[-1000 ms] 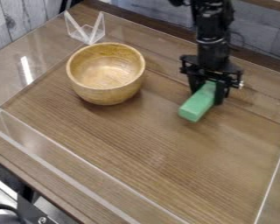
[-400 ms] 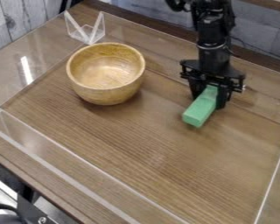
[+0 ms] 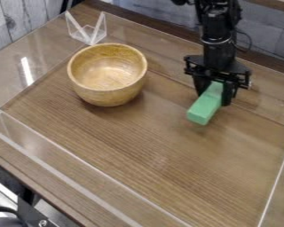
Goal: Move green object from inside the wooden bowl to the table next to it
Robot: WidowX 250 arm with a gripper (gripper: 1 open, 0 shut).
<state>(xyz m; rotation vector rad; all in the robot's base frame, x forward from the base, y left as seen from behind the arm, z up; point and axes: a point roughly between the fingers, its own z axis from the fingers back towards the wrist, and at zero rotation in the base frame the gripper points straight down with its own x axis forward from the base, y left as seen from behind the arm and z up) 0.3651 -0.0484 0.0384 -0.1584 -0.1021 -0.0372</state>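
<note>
The green object (image 3: 205, 105) is a small bright green bar held tilted just above the table (image 3: 145, 151), to the right of the wooden bowl (image 3: 107, 74). My black gripper (image 3: 216, 90) comes down from above and is shut on the bar's upper end. The bar's lower end appears to hang above the wood surface. The bowl stands upright at the left with nothing showing inside it, about a bowl's width away from the bar.
Low clear plastic walls (image 3: 38, 151) border the tabletop on all sides. A clear folded plastic piece (image 3: 85, 29) stands behind the bowl. The arm's black column (image 3: 216, 27) rises at the back right.
The gripper and green bar shifted slightly to the right. The bowl has not moved.
</note>
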